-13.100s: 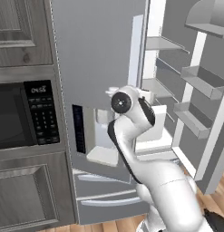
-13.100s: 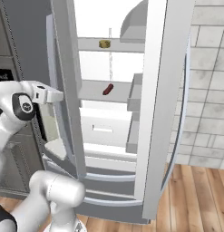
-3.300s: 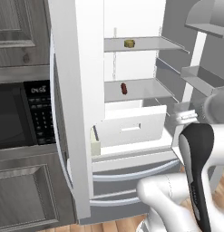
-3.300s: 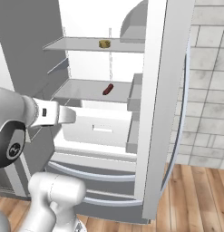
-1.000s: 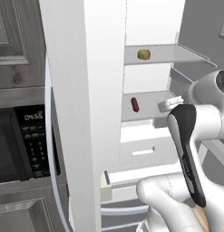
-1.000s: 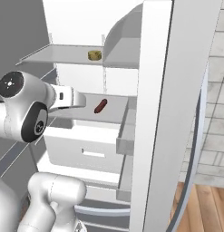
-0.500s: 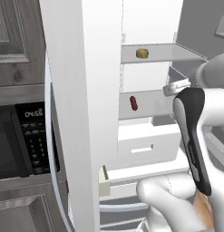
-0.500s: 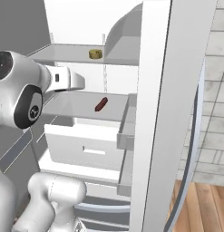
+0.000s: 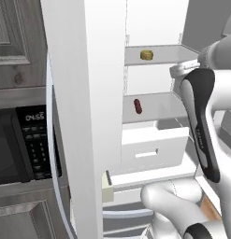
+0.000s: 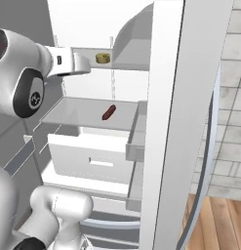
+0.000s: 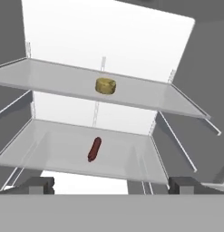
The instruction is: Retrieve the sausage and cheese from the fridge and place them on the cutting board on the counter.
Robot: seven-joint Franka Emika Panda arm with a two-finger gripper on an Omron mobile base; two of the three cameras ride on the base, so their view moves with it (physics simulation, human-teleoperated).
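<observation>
Lying flat on shelf, sausage [image 11: 94, 149] long axis points front-to-back.

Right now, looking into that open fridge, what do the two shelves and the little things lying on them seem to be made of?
The upper shelf and lower shelf look like clear glass or plastic: thin, pale, see-through, with a faint sheen. The cheese looks like a matte, waxy yellow chunk. The sausage is a dark red-brown cylinder with a smooth, slightly glossy skin. All is rendered, so these are only looks.
</observation>
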